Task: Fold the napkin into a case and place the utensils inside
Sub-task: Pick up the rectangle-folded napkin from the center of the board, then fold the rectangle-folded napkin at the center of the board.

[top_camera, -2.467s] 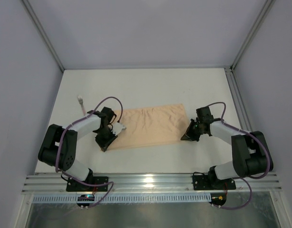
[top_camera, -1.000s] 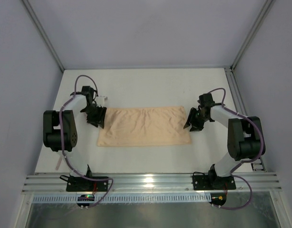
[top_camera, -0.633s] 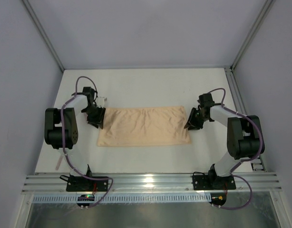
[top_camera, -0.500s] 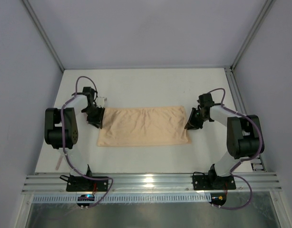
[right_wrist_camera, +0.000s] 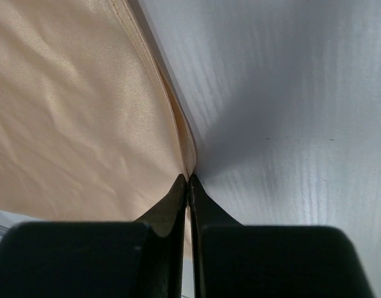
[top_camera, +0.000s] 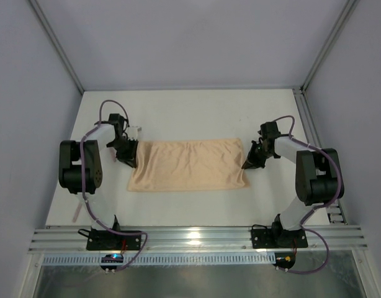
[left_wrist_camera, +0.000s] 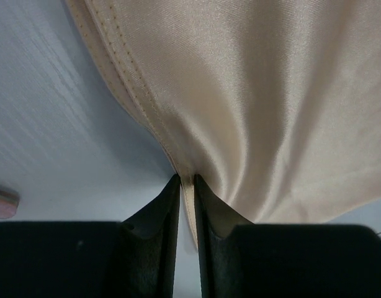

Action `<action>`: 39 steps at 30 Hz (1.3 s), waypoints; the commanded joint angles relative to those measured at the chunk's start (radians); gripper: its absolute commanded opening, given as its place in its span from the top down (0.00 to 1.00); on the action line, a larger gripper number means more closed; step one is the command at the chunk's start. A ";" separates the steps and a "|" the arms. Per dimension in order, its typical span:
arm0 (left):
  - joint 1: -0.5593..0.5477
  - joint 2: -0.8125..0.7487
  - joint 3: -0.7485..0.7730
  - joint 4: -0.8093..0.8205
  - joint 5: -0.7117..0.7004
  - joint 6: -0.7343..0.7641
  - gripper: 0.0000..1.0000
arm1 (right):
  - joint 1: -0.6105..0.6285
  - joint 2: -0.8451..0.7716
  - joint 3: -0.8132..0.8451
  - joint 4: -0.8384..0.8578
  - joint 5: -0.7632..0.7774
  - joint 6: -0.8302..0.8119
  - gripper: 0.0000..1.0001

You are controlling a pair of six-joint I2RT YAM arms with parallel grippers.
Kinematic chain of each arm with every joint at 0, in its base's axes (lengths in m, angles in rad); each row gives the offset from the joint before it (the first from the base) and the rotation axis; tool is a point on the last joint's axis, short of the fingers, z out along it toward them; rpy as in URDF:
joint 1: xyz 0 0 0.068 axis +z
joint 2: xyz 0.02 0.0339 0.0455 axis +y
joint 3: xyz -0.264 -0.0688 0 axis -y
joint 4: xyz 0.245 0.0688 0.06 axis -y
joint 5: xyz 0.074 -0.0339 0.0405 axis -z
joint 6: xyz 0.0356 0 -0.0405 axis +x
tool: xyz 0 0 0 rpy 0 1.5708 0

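On the tabletop [top_camera: 190, 118] the napkin [top_camera: 190, 165] stretches sideways between the left gripper [top_camera: 131, 159] and right gripper [top_camera: 247, 163], both clenched on its ends

No text, label, brand, number or sign can be read in these views — no surface carries legible writing.

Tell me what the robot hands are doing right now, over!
Left gripper shut on napkin, left edge. Right gripper shut on its right edge. Napkin spread on table between them. Nothing lying on it.
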 commanded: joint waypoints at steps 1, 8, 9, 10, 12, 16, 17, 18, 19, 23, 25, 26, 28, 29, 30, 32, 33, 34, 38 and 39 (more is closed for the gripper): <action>-0.019 0.034 0.006 0.041 0.066 -0.004 0.84 | -0.041 -0.060 0.034 -0.044 0.038 -0.019 0.97; -0.073 0.045 0.047 0.030 0.082 -0.004 0.84 | -0.102 -0.081 0.088 -0.150 0.083 -0.098 0.97; -0.079 0.049 0.054 0.032 0.088 -0.007 0.83 | -0.110 -0.080 0.094 -0.158 0.084 -0.105 0.97; -0.087 0.060 0.060 0.032 0.091 -0.010 0.82 | -0.127 -0.078 0.097 -0.173 0.084 -0.121 0.97; -0.095 0.068 0.077 0.030 0.093 -0.014 0.80 | -0.144 -0.078 0.106 -0.188 0.090 -0.135 0.97; -0.107 0.071 0.100 0.027 0.100 -0.022 0.75 | -0.169 -0.083 0.143 -0.234 0.123 -0.171 0.97; -0.105 0.068 0.106 0.023 0.102 -0.027 0.74 | -0.169 -0.086 0.157 -0.250 0.124 -0.174 0.97; -0.107 0.066 0.107 0.020 0.102 -0.030 0.73 | -0.167 -0.086 0.161 -0.256 0.120 -0.174 0.97; -0.107 0.066 0.107 0.020 0.099 -0.031 0.73 | -0.164 -0.088 0.166 -0.257 0.117 -0.171 0.97; -0.108 0.078 0.103 0.020 0.093 -0.036 0.72 | -0.115 -0.086 0.184 -0.267 0.135 -0.155 0.97; -0.114 0.089 0.097 0.020 0.096 -0.037 0.72 | -0.069 -0.083 0.194 -0.271 0.153 -0.138 0.97; -0.116 0.091 0.094 0.020 0.091 -0.036 0.72 | -0.031 -0.081 0.204 -0.271 0.158 -0.130 0.97; -0.124 0.094 0.089 0.021 0.088 -0.034 0.72 | 0.049 -0.077 0.218 -0.273 0.164 -0.096 0.97; -0.124 0.094 0.087 0.021 0.086 -0.034 0.72 | 0.080 -0.074 0.236 -0.273 0.169 -0.081 0.97; -0.124 0.095 0.089 0.023 0.083 -0.034 0.72 | 0.110 -0.068 0.247 -0.270 0.169 -0.067 0.97; -0.125 0.101 0.089 0.021 0.080 -0.034 0.73 | 0.193 -0.046 0.285 -0.259 0.164 -0.023 0.97; -0.124 0.101 0.086 0.023 0.077 -0.033 0.73 | 0.218 -0.037 0.295 -0.251 0.160 -0.009 0.97; -0.124 0.104 0.086 0.021 0.076 -0.033 0.74 | 0.262 -0.014 0.304 -0.230 0.153 0.008 0.97; -0.124 0.115 0.077 0.026 0.068 -0.034 0.77 | 0.376 0.084 0.399 -0.201 0.130 0.072 0.97; -0.124 0.115 0.072 0.026 0.068 -0.034 0.78 | 0.397 0.106 0.416 -0.199 0.126 0.080 0.97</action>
